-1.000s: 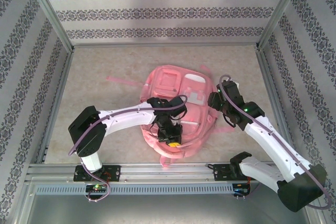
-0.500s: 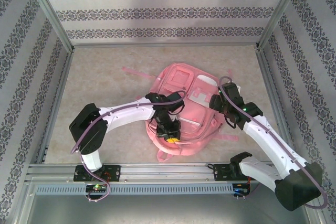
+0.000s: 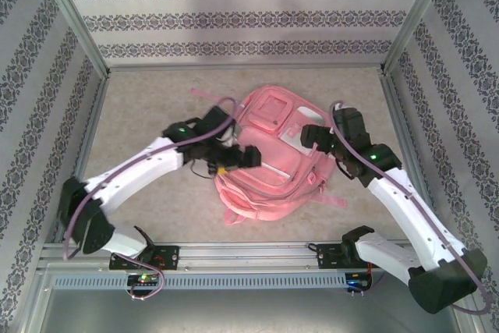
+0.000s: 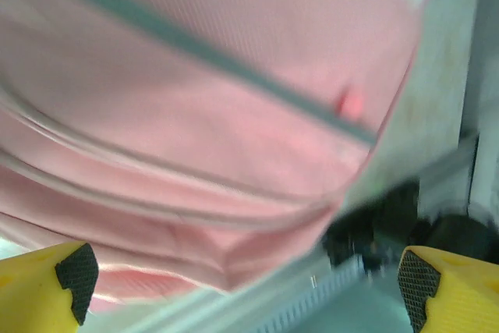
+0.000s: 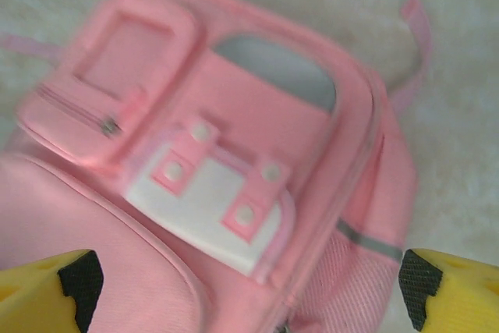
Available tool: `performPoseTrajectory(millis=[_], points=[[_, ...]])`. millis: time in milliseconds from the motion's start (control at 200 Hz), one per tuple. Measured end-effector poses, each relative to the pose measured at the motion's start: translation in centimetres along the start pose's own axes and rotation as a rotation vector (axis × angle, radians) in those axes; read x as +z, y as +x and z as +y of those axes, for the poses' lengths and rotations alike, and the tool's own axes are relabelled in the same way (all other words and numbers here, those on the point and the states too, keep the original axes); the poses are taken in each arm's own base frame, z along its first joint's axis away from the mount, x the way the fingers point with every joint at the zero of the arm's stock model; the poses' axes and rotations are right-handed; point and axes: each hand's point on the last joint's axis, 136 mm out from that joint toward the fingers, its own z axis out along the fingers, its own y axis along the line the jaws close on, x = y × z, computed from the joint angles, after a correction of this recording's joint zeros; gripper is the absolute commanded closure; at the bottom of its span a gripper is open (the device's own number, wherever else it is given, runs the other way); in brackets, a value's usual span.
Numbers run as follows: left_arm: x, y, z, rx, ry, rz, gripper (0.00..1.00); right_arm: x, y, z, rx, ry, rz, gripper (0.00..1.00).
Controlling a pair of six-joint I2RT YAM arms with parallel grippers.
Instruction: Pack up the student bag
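The pink student bag (image 3: 269,157) lies flat mid-table, front pockets up. My left gripper (image 3: 232,161) hovers at its left edge, jaws wide open. In the left wrist view the yellow fingers (image 4: 47,286) stand far apart with nothing between them, and blurred pink student bag (image 4: 195,76) lies beyond. My right gripper (image 3: 310,136) hangs over the bag's right side, also open. The right wrist view looks down on the student bag (image 5: 257,115), its white flap pocket (image 5: 207,204) and pale window (image 5: 277,68), between spread fingertips (image 5: 433,294) that hold nothing.
Pink straps trail from the bag at the far left (image 3: 204,93) and the near right (image 3: 331,200). A metal rail (image 3: 249,253) runs along the near edge, and patterned walls (image 3: 47,115) with aluminium posts close in the speckled table (image 3: 140,115).
The left gripper let go, opened wide and swung up and back over the bag. The right gripper opened fully and lifted slightly. The bag shifted a little farther back and to the right.
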Motion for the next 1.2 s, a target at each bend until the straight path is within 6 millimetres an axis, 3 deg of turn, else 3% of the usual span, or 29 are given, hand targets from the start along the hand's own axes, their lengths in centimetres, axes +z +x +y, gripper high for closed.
performPoseTrajectory(millis=[120,185,250,350,450,560,680,774,869,1054,1199], points=[[-7.0,-5.5,3.2,0.070,-0.128,-0.377,0.01,-1.9,-3.7,0.9,-0.026,-0.030,-0.129,0.02],[-10.1,-7.2,5.3,0.133,-0.220,-0.585,0.01,-1.8,-4.5,1.2,-0.072,-0.036,-0.164,0.02],[-11.5,-7.9,8.9,0.161,-0.344,-0.735,0.01,-1.1,-5.0,1.5,-0.131,-0.031,-0.174,0.02],[-11.3,-8.1,16.7,0.143,-0.546,-0.832,0.01,1.0,-5.2,1.7,-0.235,-0.003,-0.160,0.02],[-9.4,-6.1,25.4,0.067,-0.716,-0.786,0.01,3.9,-4.8,1.4,-0.326,0.026,-0.128,0.02],[-8.2,-4.7,30.3,0.020,-0.788,-0.740,0.01,7.0,-3.0,-0.2,-0.349,0.025,-0.119,0.02],[-7.4,-5.7,32.5,0.002,-0.809,-0.740,0.01,10.5,1.5,-4.7,-0.327,0.078,-0.044,0.02],[-6.4,-6.4,33.4,-0.001,-0.806,-0.736,0.01,12.0,4.2,-7.3,-0.296,0.119,-0.009,0.02],[-5.7,-7.9,33.6,0.032,-0.778,-0.777,0.01,12.2,4.4,-8.7,-0.238,0.121,-0.074,0.02],[-3.8,-10.3,34.1,0.092,-0.690,-0.850,0.01,11.7,6.0,-14.4,-0.092,0.203,-0.208,0.02],[-2.2,-10.4,33.7,0.156,-0.626,-0.861,0.01,12.8,6.3,-14.4,-0.080,0.143,-0.277,0.02]])
